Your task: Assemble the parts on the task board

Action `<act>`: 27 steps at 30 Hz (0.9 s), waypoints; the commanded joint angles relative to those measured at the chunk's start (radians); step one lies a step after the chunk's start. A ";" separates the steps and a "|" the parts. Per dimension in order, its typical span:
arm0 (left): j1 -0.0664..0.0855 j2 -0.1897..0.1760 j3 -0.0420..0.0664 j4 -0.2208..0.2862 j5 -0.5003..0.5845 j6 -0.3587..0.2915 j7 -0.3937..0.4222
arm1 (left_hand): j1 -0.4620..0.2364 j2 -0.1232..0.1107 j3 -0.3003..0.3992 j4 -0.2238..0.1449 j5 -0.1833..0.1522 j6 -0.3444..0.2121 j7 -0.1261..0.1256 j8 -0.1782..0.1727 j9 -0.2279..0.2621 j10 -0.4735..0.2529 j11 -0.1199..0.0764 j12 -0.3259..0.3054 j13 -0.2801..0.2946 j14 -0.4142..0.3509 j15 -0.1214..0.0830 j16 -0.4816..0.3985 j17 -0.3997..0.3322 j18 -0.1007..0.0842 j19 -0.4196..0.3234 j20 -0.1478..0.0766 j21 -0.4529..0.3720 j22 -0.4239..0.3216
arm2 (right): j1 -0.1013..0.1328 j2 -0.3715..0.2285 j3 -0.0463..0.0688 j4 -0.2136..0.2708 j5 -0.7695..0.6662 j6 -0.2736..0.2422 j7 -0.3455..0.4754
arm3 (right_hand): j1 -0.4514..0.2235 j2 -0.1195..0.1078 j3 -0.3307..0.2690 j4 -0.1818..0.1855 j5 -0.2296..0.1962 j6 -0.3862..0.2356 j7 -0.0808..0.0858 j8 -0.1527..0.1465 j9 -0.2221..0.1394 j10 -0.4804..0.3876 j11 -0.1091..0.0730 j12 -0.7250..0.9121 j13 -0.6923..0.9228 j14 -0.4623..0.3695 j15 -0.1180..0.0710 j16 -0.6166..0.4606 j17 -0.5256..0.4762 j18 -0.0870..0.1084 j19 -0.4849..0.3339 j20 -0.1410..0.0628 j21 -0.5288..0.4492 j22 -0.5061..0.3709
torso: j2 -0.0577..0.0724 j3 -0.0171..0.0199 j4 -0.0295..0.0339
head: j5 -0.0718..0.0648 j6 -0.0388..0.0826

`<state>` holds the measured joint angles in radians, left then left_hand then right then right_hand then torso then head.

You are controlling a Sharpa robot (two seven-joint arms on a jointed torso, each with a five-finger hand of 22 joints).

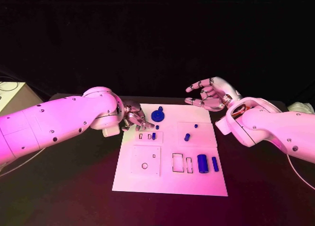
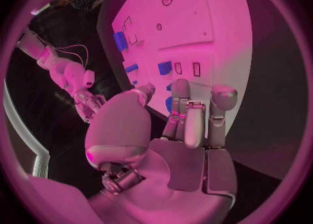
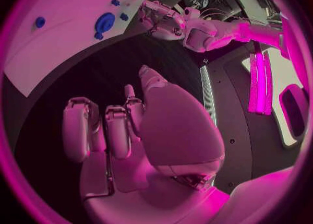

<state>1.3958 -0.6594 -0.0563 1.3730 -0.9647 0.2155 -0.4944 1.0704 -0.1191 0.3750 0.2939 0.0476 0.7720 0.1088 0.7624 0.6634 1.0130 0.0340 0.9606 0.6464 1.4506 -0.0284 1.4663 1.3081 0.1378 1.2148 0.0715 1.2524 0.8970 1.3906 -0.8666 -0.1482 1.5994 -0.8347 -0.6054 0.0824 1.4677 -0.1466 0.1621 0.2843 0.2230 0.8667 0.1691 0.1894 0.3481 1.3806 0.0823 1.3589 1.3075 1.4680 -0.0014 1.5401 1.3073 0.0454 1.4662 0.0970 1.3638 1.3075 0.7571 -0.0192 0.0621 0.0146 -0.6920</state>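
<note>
Head view is showing a white board (image 1: 198, 183) lying flat in the middle of a black table (image 1: 266, 197), with the left hand (image 1: 136, 117) reaching over the board's far left corner and the right hand (image 1: 208, 94) hovering above the table just past the board's far right corner. Left hand: silver, many-fingered, fingers bending down toward the board beside a small slotted panel; whether it is pinching a part there cannot be told, though the left wrist view is showing its fingers (image 2: 185, 119) bent with nothing visible between them. Right hand: fingers spread and loosely curling, holding nothing, well apart from the board. Parts, all blue and looking like smooth moulded plastic: a round gear-like wheel with a knob (image 1: 157, 115) standing near the far edge; a small peg (image 1: 186, 137) sitting in the panel right of centre; a thick barrel-shaped cylinder (image 1: 202, 163) and a slimmer rod (image 1: 214, 163) lying side by side near the right edge, next to two empty rectangular cut-outs (image 1: 179, 162); a tiny piece (image 1: 154, 136) sitting in the slotted panel by the left hand. A square plate with a round hole (image 1: 145, 160) is occupying the near left. Step, as a judgement: the left hand is reaching toward the small parts by the slotted panel, with several pieces not yet placed. Next move is likely calling for fine fingertip alignment and a straight downward press, since the slots appear narrow.
</note>
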 commanded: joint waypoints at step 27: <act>0.006 0.097 -0.020 -0.080 -0.037 0.117 -0.035 | -0.020 0.012 -0.010 0.000 0.002 -0.014 0.000 -0.001 0.007 -0.013 0.005 0.004 -0.001 0.011 0.006 0.012 0.040 -0.011 0.005 0.006 0.008 0.012 | 0.001 0.014 0.001 -0.017 -0.013 0.031 -0.035 | -0.007 -0.005 0.006 0.001 0.002 -0.012 0.002 -0.006 -0.003 -0.007 0.002 -0.005 0.075 0.087 0.007 -0.004 0.211 0.008 0.016 0.008 -0.005 0.094 | 0.009 -0.0090 0.0133 | -0.019 -0.008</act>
<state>1.4004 -0.5641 -0.0762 1.2904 -1.0069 0.3136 -0.5282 1.0586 -0.1072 0.3697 0.2938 0.0477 0.7649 0.1086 0.7624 0.6689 1.0058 0.0412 0.9605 0.6464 1.4544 -0.0246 1.4715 1.3079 0.1380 1.2188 0.0755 1.2568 0.9086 1.3916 -0.8533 -0.1483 1.5841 -0.8384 -0.5866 0.0506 1.4677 -0.1465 0.1620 0.2843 0.2229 0.8634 0.1724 0.1894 0.3470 1.3808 0.0823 1.3590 1.3076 1.4680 -0.0014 1.5401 1.3080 0.0454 1.4662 0.0970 1.3640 1.3081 0.7649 -0.0276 0.0742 -0.0025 -0.7003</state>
